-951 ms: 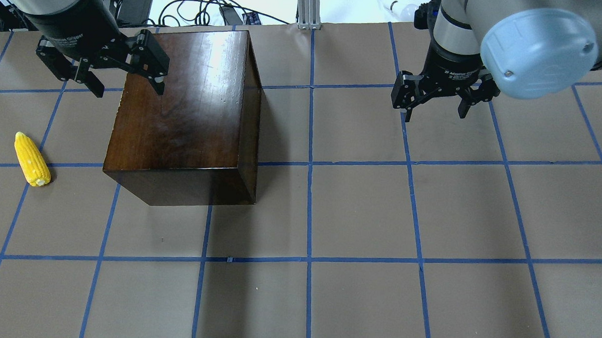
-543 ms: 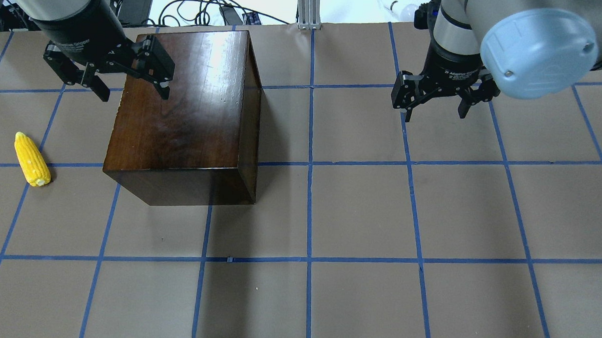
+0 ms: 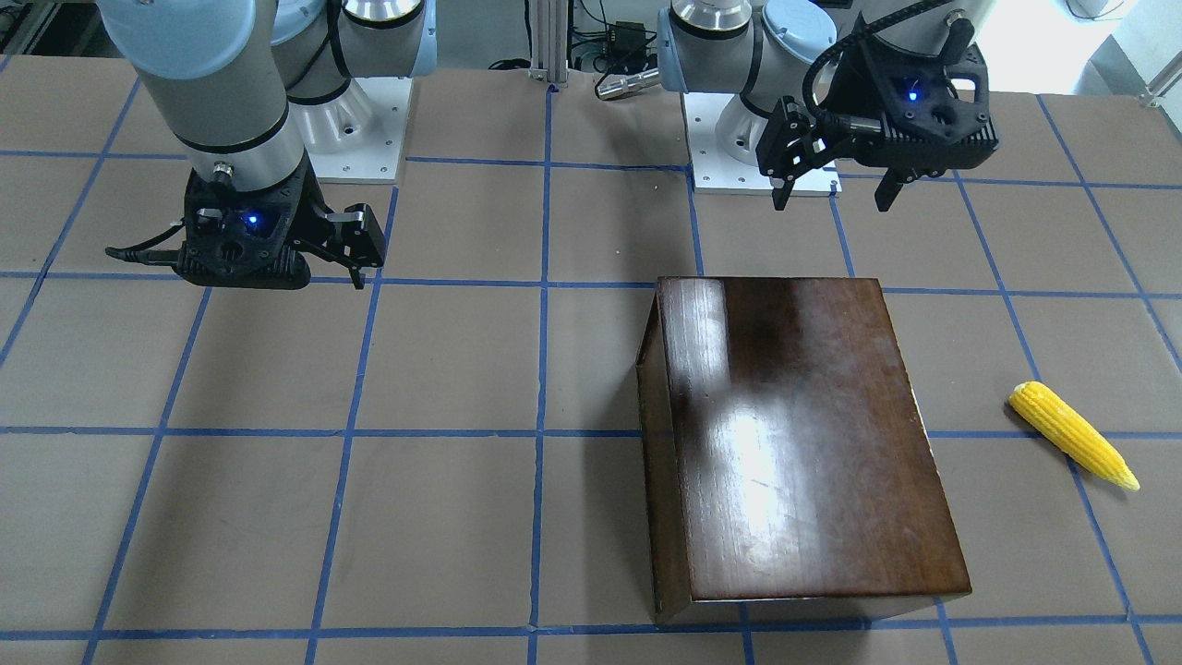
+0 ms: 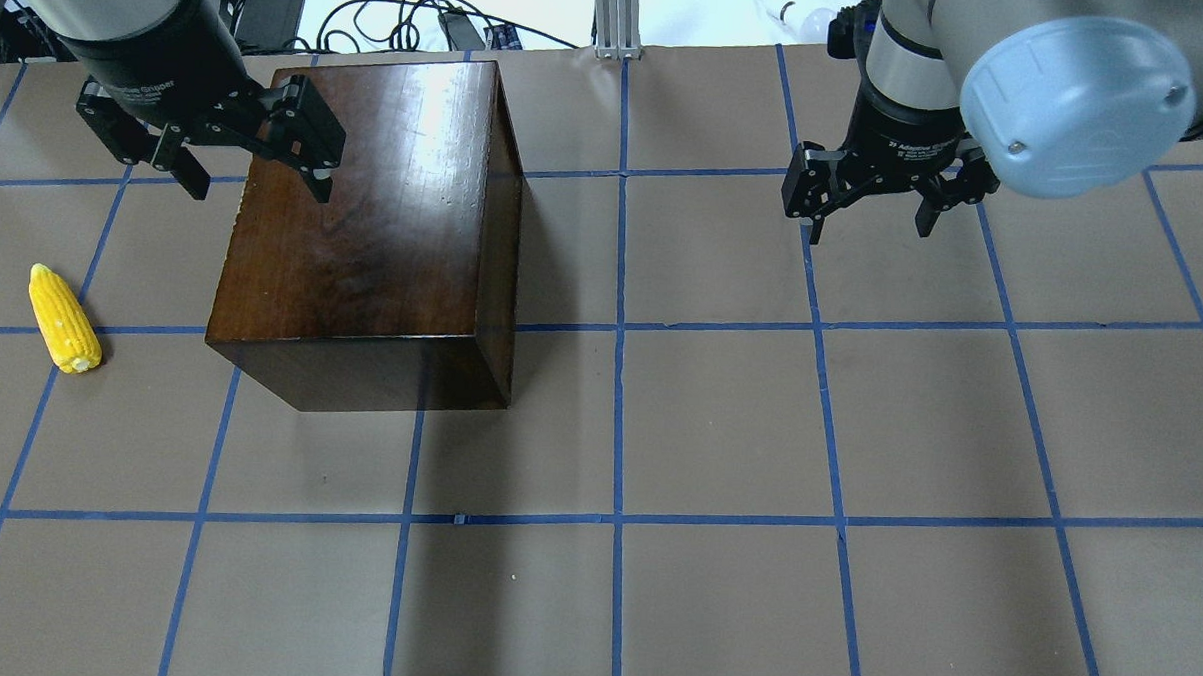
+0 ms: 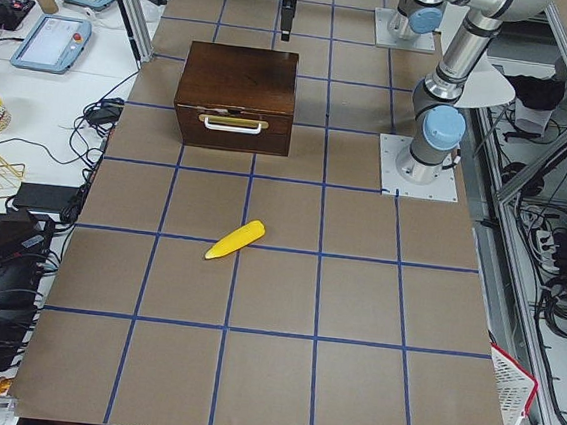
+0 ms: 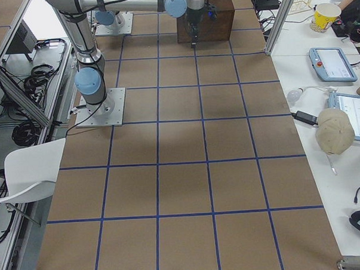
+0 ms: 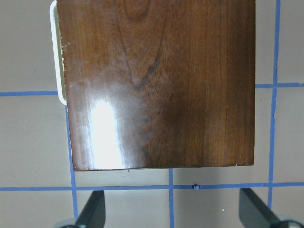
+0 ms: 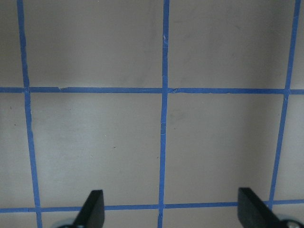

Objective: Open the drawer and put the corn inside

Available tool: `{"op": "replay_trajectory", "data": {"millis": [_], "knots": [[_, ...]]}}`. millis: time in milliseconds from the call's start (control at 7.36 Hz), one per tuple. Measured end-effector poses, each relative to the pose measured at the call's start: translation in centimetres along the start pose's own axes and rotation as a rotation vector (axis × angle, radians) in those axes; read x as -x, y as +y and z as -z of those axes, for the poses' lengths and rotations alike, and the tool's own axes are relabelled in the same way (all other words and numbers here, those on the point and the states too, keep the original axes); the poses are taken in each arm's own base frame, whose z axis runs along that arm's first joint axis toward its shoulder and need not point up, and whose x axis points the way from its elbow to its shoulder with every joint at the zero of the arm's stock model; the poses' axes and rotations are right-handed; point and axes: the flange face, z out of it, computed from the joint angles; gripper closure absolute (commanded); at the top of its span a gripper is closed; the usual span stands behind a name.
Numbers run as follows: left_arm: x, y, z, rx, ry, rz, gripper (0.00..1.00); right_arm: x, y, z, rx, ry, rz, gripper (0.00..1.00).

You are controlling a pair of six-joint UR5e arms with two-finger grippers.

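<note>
The glossy dark-brown box point(image 4: 365, 220) stands on the table with its drawer point(image 5: 233, 127) shut. The drawer's front carries a white handle point(image 7: 58, 57) and faces the robot's left. The yellow corn point(image 4: 63, 320) lies on the table to the left of the box, apart from it; it also shows in the front view point(image 3: 1071, 434) and the left side view point(image 5: 236, 240). My left gripper point(image 4: 257, 181) is open and empty, high above the box's robot-side edge point(image 7: 173, 213). My right gripper point(image 4: 871, 225) is open and empty over bare table point(image 8: 172, 211).
The brown table top point(image 4: 718, 432) is marked with a grid of blue tape. Cables and an aluminium post point(image 4: 618, 18) sit past the table's edge. Both robot bases point(image 3: 757, 139) stand on the table's robot side.
The left gripper shifted slightly right, then back left, staying open above the box's edge. The right arm, box and corn have not moved.
</note>
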Motion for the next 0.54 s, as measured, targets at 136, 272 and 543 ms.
{"op": "replay_trajectory", "data": {"millis": [136, 272, 543], "knots": [[-0.18, -0.16, -0.37, 0.005, -0.004, 0.001, 0.00, 0.00, 0.00, 0.00, 0.000, 0.000, 0.000, 0.00], [-0.23, -0.19, -0.43, 0.001, -0.006, 0.002, 0.00, 0.00, 0.00, 0.00, 0.000, 0.000, 0.000, 0.00], [-0.23, -0.23, -0.46, -0.005, 0.000, 0.004, 0.00, 0.00, -0.01, 0.01, -0.001, 0.000, 0.000, 0.00]]}}
